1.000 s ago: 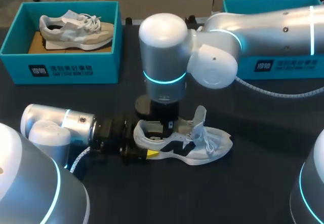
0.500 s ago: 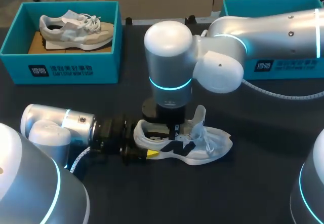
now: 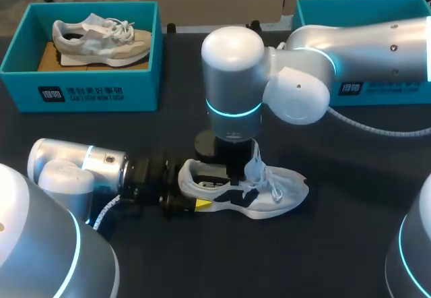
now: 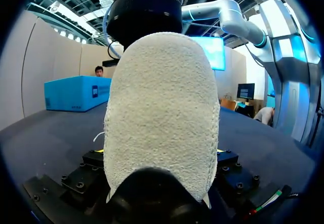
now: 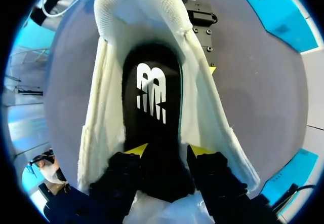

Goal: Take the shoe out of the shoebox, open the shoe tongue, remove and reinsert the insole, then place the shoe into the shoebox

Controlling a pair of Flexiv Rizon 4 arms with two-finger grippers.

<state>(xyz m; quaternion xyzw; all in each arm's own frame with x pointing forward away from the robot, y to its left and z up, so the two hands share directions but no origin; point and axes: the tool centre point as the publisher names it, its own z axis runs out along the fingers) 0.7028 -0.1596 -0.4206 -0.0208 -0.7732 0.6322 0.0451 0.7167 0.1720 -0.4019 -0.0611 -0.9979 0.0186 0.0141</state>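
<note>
Pinching the black insole (image 5: 152,95), my right gripper (image 5: 168,150) stands inside the white shoe (image 3: 283,193) while my left gripper (image 4: 160,152) clamps its heel (image 4: 162,107).

Shoes: two showing. A white shoe (image 3: 283,193) is lying near table centre, and a grey shoe (image 3: 101,38) is sitting out at 10 o'clock.
Shoeboxes: two standing, both teal. The left box (image 3: 101,92) is at 10 o'clock, the right box (image 3: 377,89) at 2 o'clock.
Insoles: one showing, a black insole (image 5: 152,97) lying inside the white shoe.
Arms: two extending over the table, the left arm (image 3: 81,166) from 8 o'clock and the right arm (image 3: 350,38) from 2 o'clock.
Grippers: two showing, the left gripper (image 3: 190,197) and the right gripper (image 5: 167,150).
</note>
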